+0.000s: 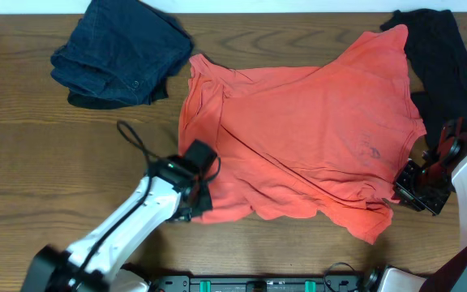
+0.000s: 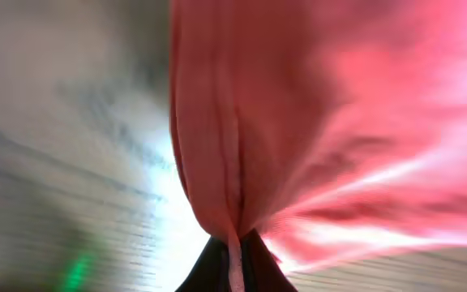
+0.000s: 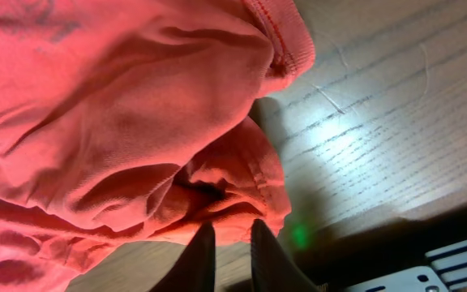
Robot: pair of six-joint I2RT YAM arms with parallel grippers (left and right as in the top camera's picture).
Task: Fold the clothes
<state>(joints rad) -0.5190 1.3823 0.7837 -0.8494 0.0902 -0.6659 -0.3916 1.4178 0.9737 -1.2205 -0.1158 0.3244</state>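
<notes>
Overhead view: your left claw [image 1: 203,199] pinches the near hem of the coral T-shirt [image 1: 298,130]. Your right claw [image 1: 402,189] meets its right edge, grip unclear. It lies spread mid-desk [image 1: 23,162]. Beyond lie a navy denim garment [image 1: 120,53] and a black shirt [image 1: 444,65].

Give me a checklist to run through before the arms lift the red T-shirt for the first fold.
1. Left gripper clamped on the T-shirt: ok, a fold of fabric is pinched between its fingers.
2. Right gripper holding the shirt: cannot tell. Its tips sit at a bunched edge, but no fabric shows clearly between them.
3. T-shirt lying smooth: not ok, it is creased and the near edge is bunched.
4. Black shirt clear of the T-shirt: not ok, they meet at the far right corner.
5. Denim garment clear: cannot tell, it lies close by the far left corner.
</notes>
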